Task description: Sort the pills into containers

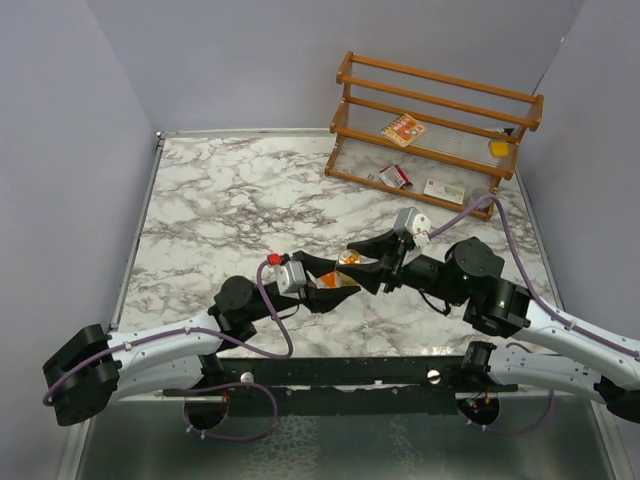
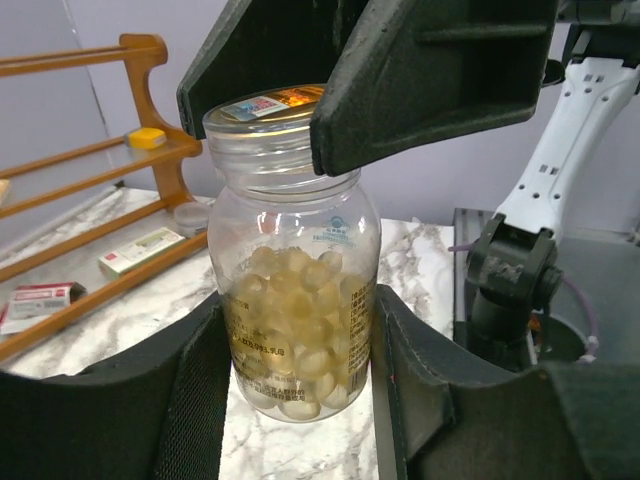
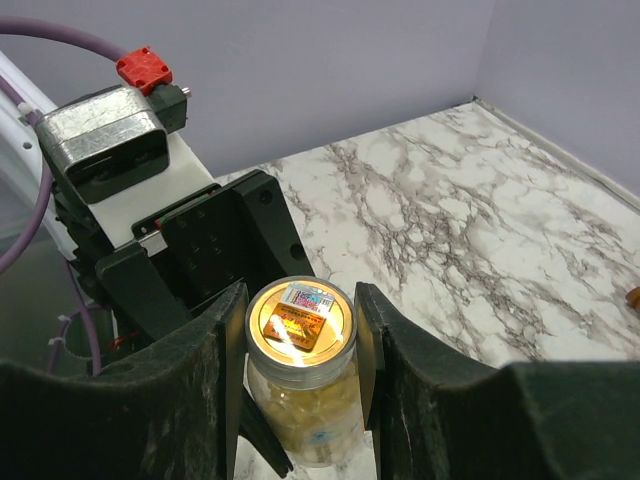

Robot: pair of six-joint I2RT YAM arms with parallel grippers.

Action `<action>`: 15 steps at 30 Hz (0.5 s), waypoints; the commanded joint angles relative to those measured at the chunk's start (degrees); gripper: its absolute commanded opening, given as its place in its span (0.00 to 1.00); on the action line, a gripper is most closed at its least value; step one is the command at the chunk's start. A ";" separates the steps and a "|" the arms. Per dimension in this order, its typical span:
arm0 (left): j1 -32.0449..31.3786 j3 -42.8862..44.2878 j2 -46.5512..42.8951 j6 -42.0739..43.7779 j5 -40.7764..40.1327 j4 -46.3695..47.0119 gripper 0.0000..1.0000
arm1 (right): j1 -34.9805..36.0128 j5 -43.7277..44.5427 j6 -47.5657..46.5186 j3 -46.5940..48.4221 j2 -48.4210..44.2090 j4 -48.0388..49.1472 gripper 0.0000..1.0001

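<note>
**Both arms, seen from above and from the wrists.** The left arm (image 1: 170,345) lies low and reaches rightward. The right arm (image 1: 560,325) bends at the elbow and reaches leftward. The two meet ahead of the bases. The left end effector (image 2: 298,370) has one finger on each side of the clear jar (image 2: 295,250), pads against its body. The right end effector (image 3: 300,340) sits higher, its fingers pressed on either side of the jar's lid.

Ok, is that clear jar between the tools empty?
No, the left wrist view shows the jar roughly half full of pale yellow capsules.
</note>
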 commanded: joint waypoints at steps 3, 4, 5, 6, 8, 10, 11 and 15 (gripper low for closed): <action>0.08 1.37 -0.28 0.01 1.62 2.16 0.21 | 0.30 -1.54 0.36 0.37 -0.24 2.78 0.01; 0.15 1.26 -0.47 0.09 1.67 2.11 0.15 | 0.32 -1.37 0.32 0.35 -0.26 2.59 0.01; 0.16 1.22 -0.63 0.21 1.44 1.88 0.09 | 0.32 -1.25 0.20 0.34 -0.19 2.47 0.01; 0.16 1.15 -0.84 0.27 0.92 1.62 0.03 | 0.30 -1.22 0.07 0.41 -0.20 2.27 0.01; 0.14 1.07 -1.33 0.11 -0.54 1.19 0.00 | 0.31 -1.14 -0.22 0.55 -0.12 1.78 0.01; 0.16 1.19 -1.66 0.05 -1.35 0.90 0.00 | 0.30 -1.17 -0.72 0.73 0.30 1.23 0.01; 0.16 1.29 -1.86 -0.05 -1.59 0.85 0.00 | 0.25 -0.99 -1.00 0.74 0.61 0.91 0.01; 0.25 1.92 -2.41 -0.08 -2.42 0.36 0.00 | 0.29 -0.34 -2.33 0.22 1.56 0.13 0.01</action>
